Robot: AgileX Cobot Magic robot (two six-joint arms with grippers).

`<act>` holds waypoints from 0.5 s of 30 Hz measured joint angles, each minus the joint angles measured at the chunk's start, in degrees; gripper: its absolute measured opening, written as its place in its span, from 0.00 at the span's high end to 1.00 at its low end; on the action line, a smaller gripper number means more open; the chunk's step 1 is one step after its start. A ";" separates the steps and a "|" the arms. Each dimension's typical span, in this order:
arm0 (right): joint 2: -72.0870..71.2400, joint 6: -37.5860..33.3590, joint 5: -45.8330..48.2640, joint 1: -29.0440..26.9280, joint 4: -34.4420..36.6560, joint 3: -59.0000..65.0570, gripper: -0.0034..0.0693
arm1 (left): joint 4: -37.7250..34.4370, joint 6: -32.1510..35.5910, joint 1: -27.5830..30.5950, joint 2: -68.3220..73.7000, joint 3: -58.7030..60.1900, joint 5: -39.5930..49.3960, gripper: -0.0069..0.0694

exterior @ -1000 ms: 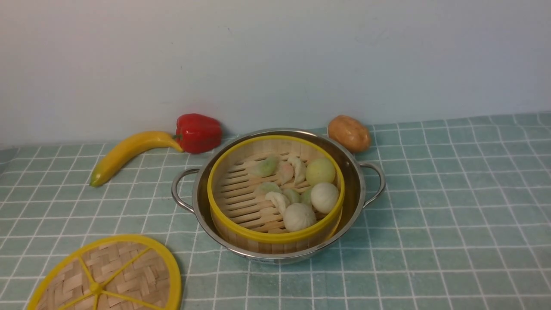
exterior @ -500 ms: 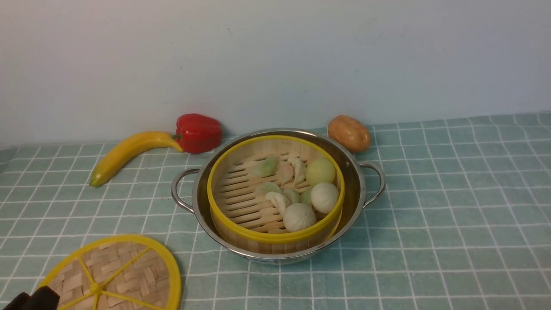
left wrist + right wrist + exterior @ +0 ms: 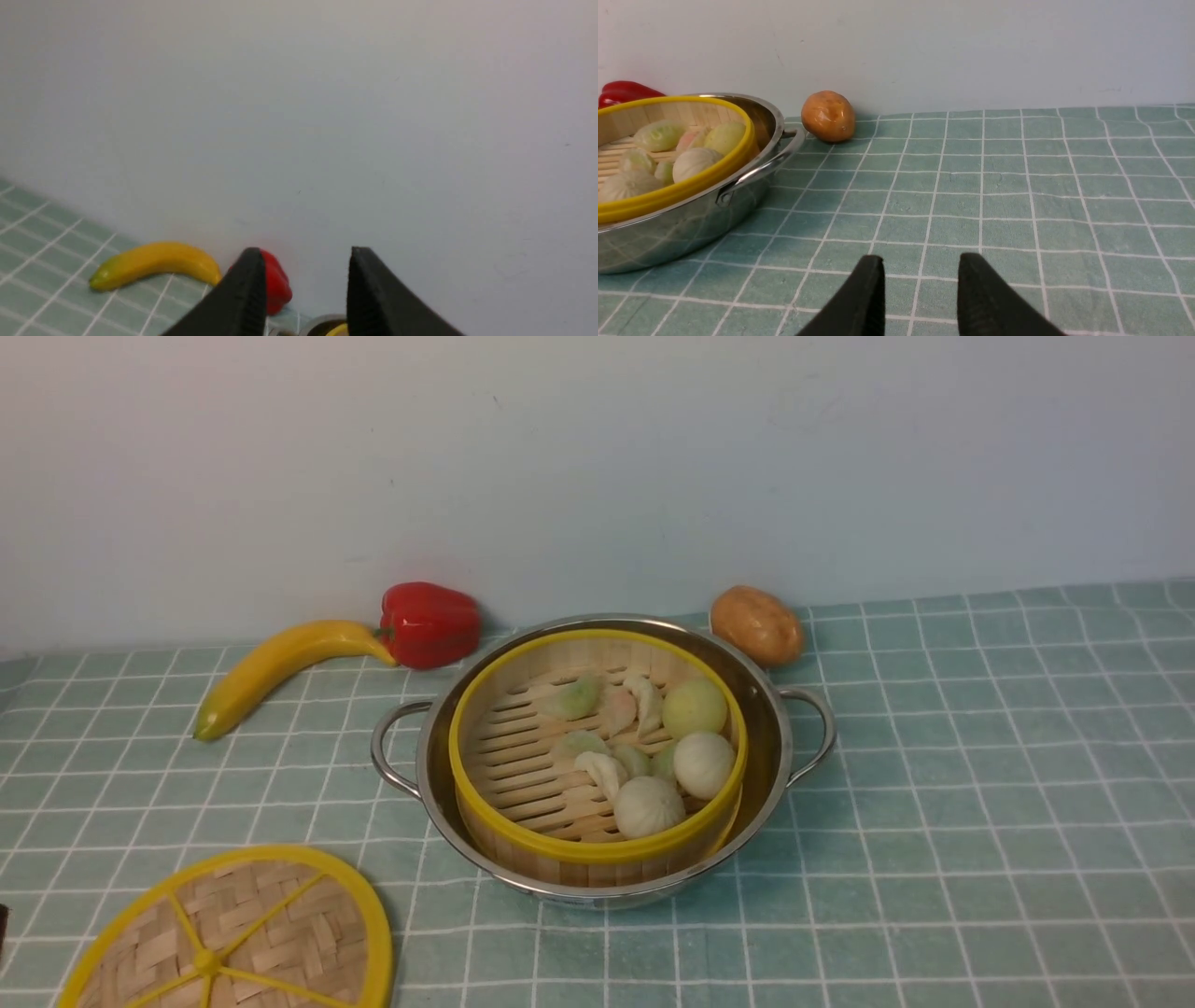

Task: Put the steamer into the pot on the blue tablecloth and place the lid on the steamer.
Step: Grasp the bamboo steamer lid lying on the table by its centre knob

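Observation:
The steamer, a bamboo basket with a yellow rim and pale buns and dumplings inside, sits in the steel pot on the blue tablecloth. The woven lid lies flat on the cloth at the front left, apart from the pot. In the left wrist view my left gripper is open and empty, raised and facing the wall, with the pot's edge just below its fingers. My right gripper is open and empty low over the cloth, to the right of the pot and steamer.
A banana and a red pepper lie against the back wall to the left of the pot. A potato sits behind the pot's right handle. The pale wall closes off the back.
Half a second ago a dark left gripper tip showed at the front view's lower left corner beside the lid; now only a sliver remains at the left edge. Pot, steamer and lid have not moved.

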 joint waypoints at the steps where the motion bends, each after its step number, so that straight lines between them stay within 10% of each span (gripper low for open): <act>1: 0.00 0.00 0.00 0.00 0.00 0.00 0.62 | 1.37 1.05 0.00 -0.02 -2.43 1.46 0.59; 15: 0.00 0.22 0.00 0.00 0.00 0.00 0.62 | 31.19 -1.92 0.00 26.35 -36.66 54.80 0.59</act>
